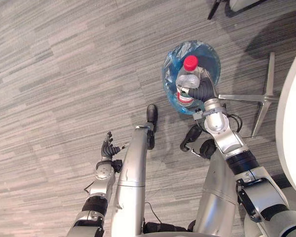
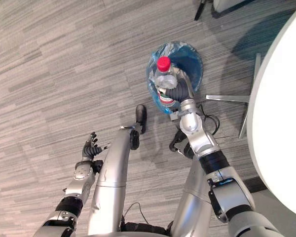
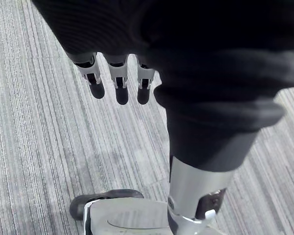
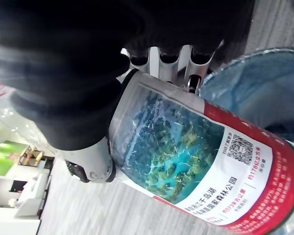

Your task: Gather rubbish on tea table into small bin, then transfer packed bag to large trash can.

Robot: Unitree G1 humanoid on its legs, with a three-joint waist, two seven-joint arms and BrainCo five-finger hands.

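Bottle [image 1: 186, 79] in right hand [image 1: 201, 92], label [image 4: 186, 161] in wrist view

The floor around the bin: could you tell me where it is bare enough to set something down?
Bare carpet lies wide to the bin's left and beyond the left hand. Crowded: the right hand holds a bottle over the bin, with metal legs and table right.

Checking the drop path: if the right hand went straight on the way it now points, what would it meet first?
Probably the blue-lined bin: the right hand, curled round the bottle, points toward its opening. Its height above the bin is unclear.
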